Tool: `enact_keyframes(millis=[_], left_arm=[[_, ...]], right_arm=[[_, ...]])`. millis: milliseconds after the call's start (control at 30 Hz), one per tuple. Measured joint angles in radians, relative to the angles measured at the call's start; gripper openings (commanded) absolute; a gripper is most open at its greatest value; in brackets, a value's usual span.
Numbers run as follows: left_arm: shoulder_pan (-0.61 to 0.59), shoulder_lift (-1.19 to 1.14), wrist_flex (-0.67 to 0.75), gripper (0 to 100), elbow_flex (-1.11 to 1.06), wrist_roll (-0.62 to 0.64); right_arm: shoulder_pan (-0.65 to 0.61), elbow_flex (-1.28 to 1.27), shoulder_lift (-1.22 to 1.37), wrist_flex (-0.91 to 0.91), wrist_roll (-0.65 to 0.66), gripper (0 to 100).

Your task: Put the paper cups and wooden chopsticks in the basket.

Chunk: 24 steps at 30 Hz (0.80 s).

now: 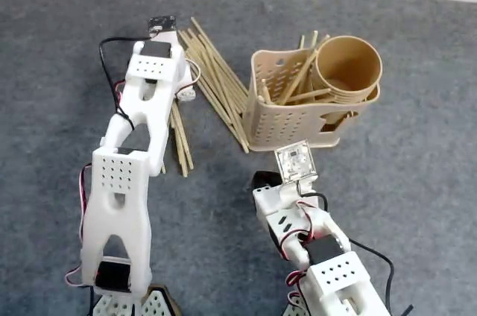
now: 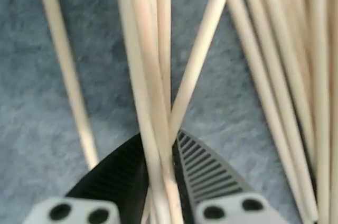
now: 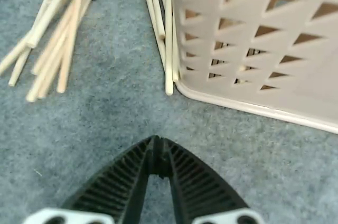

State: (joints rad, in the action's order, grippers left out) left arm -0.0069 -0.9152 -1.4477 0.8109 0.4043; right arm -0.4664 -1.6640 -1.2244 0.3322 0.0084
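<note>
Wooden chopsticks (image 1: 216, 81) lie mostly loose on the grey carpeted surface (image 1: 59, 77). They fan out from just beside the left arm (image 1: 145, 96) to the foot of the basket (image 1: 287, 118), and several touch its perforated wall. A smaller bunch lies under the left arm's wrist. A few sticks are already inside the basket, leaning across it. The paper cups (image 1: 346, 70) sit nested in its far end, so the cups look done and the chopsticks are what remains.

The left arm's jaws are down in the pile, pinching what looks like two or three sticks, with another stick crossing them at an angle. I can't tell how far along their length the hold is. The right arm (image 1: 298, 219) is close to the basket's near wall. Its jaws are pressed together with nothing between them, low over bare carpet.

The risk, I'd say, lies in that grip. If the hold is off-centre, the long free ends may sag or pivot in the jaws on a lift, and a thin round stick could slip out. The crossing stick might be dragged up and then drop. On the way over, trailing ends could catch the rim or sweep the sticks resting against the basket, which looks light enough to be nudged. The right arm also sits close to that path.
</note>
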Motion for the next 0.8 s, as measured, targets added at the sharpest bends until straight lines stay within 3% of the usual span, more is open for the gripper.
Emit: enact_keyframes(millis=[133,367,800], left_arm=[[-0.009,0.057,-0.063,1,0.051,-0.005],[-0.003,0.169,-0.124,0,0.158,-0.12],[0.014,0.344,-0.149,0,0.203,-0.219]], right_arm=[[0.0,0.0,0.0,0.0,0.0,0.5],[0.0,0.0,0.0,0.0,0.0,0.5],[0.0,0.0,0.0,0.0,0.0,0.5]])
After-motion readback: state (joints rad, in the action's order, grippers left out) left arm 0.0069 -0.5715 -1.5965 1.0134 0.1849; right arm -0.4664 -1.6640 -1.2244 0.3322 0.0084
